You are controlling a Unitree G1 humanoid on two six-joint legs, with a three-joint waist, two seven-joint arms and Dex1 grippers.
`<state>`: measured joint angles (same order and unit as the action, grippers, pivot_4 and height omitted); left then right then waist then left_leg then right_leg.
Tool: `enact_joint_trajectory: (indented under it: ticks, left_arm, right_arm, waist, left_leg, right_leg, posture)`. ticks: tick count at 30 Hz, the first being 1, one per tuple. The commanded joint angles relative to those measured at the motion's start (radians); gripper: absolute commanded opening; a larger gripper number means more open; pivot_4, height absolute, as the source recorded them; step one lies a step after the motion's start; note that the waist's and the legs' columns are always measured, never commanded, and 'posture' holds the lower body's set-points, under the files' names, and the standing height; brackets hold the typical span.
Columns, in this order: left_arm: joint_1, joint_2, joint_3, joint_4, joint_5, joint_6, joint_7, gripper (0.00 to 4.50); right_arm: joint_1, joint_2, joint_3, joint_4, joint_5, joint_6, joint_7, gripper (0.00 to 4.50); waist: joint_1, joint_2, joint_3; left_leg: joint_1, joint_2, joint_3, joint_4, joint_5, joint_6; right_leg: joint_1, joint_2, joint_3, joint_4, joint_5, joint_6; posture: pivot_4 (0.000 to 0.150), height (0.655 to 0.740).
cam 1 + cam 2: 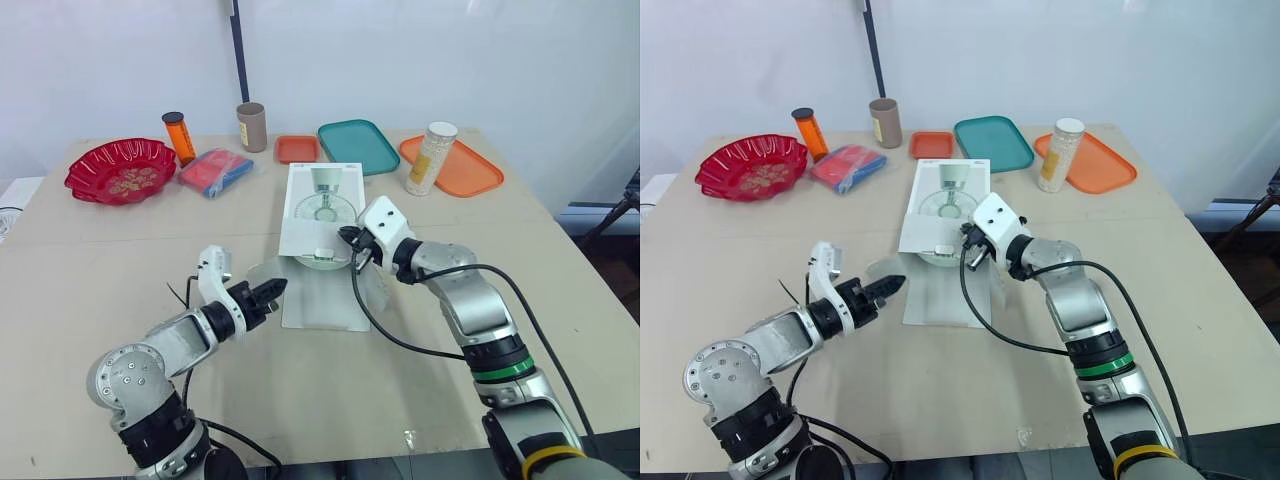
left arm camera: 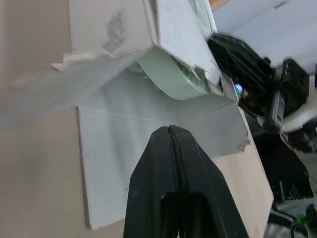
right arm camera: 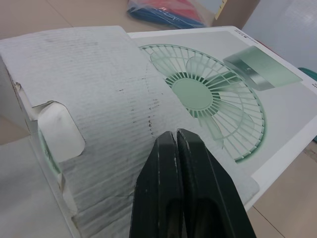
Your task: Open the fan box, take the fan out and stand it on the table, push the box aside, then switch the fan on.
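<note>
Near the middle of the bench (image 1: 100, 250), the fan box (image 1: 320, 205) lies flat, its near end open and its flaps (image 1: 322, 300) splayed. The green fan (image 2: 171, 74) shows inside the mouth. The right pincer (image 1: 347, 238), fingers together, sits at that mouth. The left pincer (image 1: 278, 287), also together, points in from beside it. One pincer should likely part and grip the fan's rim while the other pins the box. The trays (image 1: 358, 145), jar (image 1: 431, 158) and red bowl (image 1: 120, 170) stand well behind; only the flaps are in the way.

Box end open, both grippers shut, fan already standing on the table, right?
No: the fan sits inside the box, as the left wrist view shows. The box end is open, and the left gripper and right gripper are shut.
</note>
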<state>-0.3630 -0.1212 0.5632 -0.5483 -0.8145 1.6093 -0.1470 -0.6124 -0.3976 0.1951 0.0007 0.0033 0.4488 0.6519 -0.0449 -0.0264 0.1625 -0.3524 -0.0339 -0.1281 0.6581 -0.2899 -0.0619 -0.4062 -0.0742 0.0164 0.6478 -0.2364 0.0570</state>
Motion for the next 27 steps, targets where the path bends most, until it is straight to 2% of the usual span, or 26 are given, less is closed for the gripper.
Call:
enact_joint_trajectory:
  ticks: [1,4,9,13,20,23,26,27]
  left_arm:
    - [-0.007,0.153,0.011,0.007,-0.085,0.005,-0.033,0.0]
    - [-0.009,0.282,0.003,0.044,-0.169,0.005,-0.042,0.0]
    - [0.02,0.38,-0.009,0.049,-0.322,0.005,0.01,0.0]
    - [0.065,0.405,-0.033,0.044,-0.416,0.005,0.085,0.0]
    - [0.04,0.357,-0.083,0.033,-0.432,-0.042,0.198,0.0]
    - [0.05,0.321,-0.119,0.019,-0.457,-0.084,0.231,0.84]
    - [0.075,0.308,-0.146,0.007,-0.49,-0.121,0.26,1.9]
    - [0.083,0.306,-0.153,0.007,-0.505,-0.136,0.273,2.1]
  right_arm:
    - [0.035,0.012,0.05,0.015,-0.005,0.024,0.022,0.09]
    - [0.033,0.017,0.05,0.02,-0.008,0.018,0.02,0.09]
    - [0.031,0.019,0.05,0.028,-0.015,0.006,0.021,0.09]
    - [0.028,0.022,0.049,0.031,-0.017,0.004,0.021,0.09]
    - [0.022,0.024,0.054,0.046,-0.025,-0.011,0.025,0.09]
    - [0.022,0.023,0.055,0.05,-0.028,-0.016,0.027,0.0]
    - [0.023,0.022,0.056,0.048,-0.029,-0.017,0.028,0.0]
    - [0.024,0.022,0.056,0.046,-0.029,-0.016,0.028,0.0]
  waist:
    - [-0.002,0.0,0.0]
    - [-0.002,0.001,-0.001]
    - [0.0,-0.002,-0.002]
    - [-0.001,-0.002,-0.002]
    - [0.0,-0.002,-0.003]
    - [0.0,-0.003,-0.003]
    - [-0.001,-0.003,-0.003]
    - [-0.001,-0.003,-0.003]
  left_leg:
    - [0.0,0.0,0.0,0.0,0.0,0.0]
    - [0.002,0.002,0.001,-0.001,0.0,-0.001]
    - [0.002,0.002,0.0,-0.001,0.0,-0.001]
    - [0.002,0.003,0.001,-0.002,0.0,-0.001]
    - [0.002,0.003,0.001,-0.002,0.0,-0.001]
    - [0.002,0.003,0.002,-0.002,0.001,-0.002]
    - [0.002,0.003,0.002,-0.002,0.001,-0.002]
    - [0.002,0.003,0.002,-0.002,0.001,-0.002]
  right_leg:
    - [0.0,0.0,0.0,0.0,0.0,0.0]
    - [0.0,0.002,0.001,0.0,0.001,-0.002]
    - [0.0,0.002,0.0,-0.001,0.001,-0.002]
    - [-0.001,0.002,0.001,-0.001,0.001,-0.002]
    - [0.0,0.002,0.001,-0.001,0.001,-0.003]
    - [0.0,0.002,0.002,-0.001,0.002,-0.003]
    - [0.0,0.002,0.002,-0.001,0.002,-0.003]
    - [0.0,0.003,0.002,-0.001,0.002,-0.003]
  posture:
    - [0.15,0.74]
    - [0.15,0.74]
    - [0.15,0.74]
    - [0.15,0.74]
    - [0.15,0.74]
    - [0.15,0.74]
    - [0.15,0.74]
    - [0.15,0.74]
